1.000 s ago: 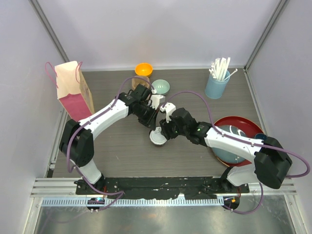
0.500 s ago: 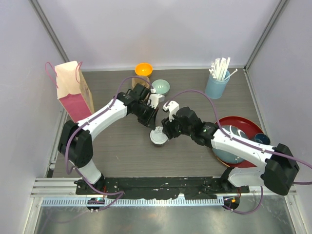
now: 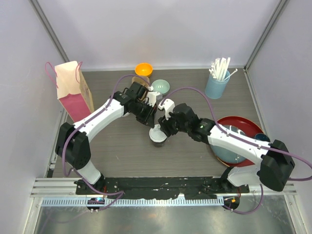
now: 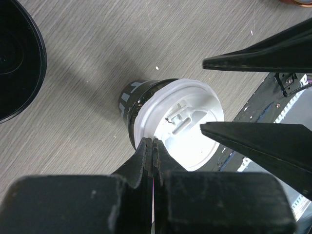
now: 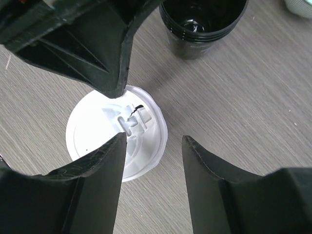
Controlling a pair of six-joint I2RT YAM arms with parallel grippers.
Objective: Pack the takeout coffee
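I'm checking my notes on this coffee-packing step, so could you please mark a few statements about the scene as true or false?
1. The left claw is shut, its tip at the rim of the white lid. True.
2. That lid sits on a black cup. True.
3. The right claw is clamped on the paper bag. False: it is open, its fingers spread above the lidded cup, and the bag stands apart at the far left of the table.
4. The second black cup also has a lid on. False: it stands open, with no lid.
5. The straws stand in a blue tumbler. True.
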